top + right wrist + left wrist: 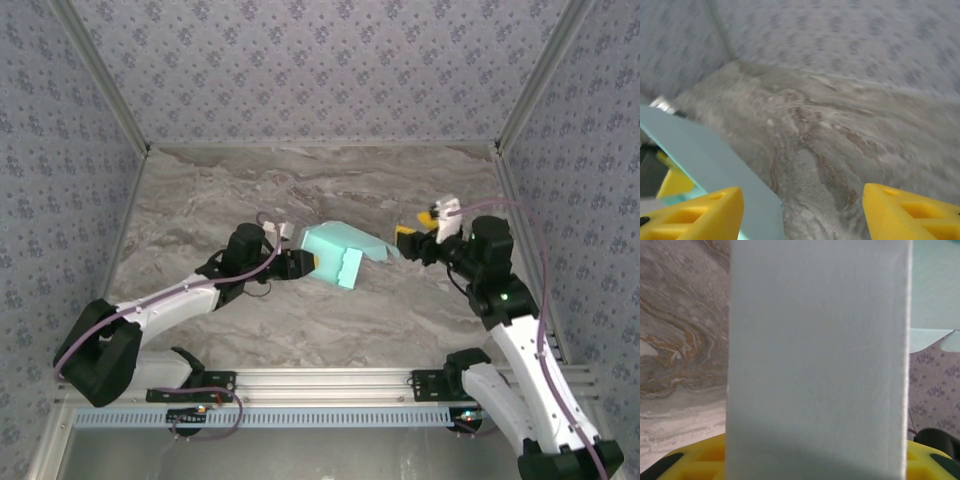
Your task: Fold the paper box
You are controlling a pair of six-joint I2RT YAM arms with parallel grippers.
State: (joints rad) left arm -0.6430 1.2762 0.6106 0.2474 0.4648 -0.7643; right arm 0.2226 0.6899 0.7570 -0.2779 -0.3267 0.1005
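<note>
From above, my left fingers (305, 263) pinch the left end of the paper box (345, 255) over the middle of the marbled worktop (330, 335); my right fingers (416, 228) stand spread just beside its right end, gripping nothing; at the left wrist, a pale card panel rises between my yellow pads; at the right wrist, the box's edge lies beside one finger, not between the two; on one hold the thin card may sag, twist or slip; I read no print anywhere.
</note>
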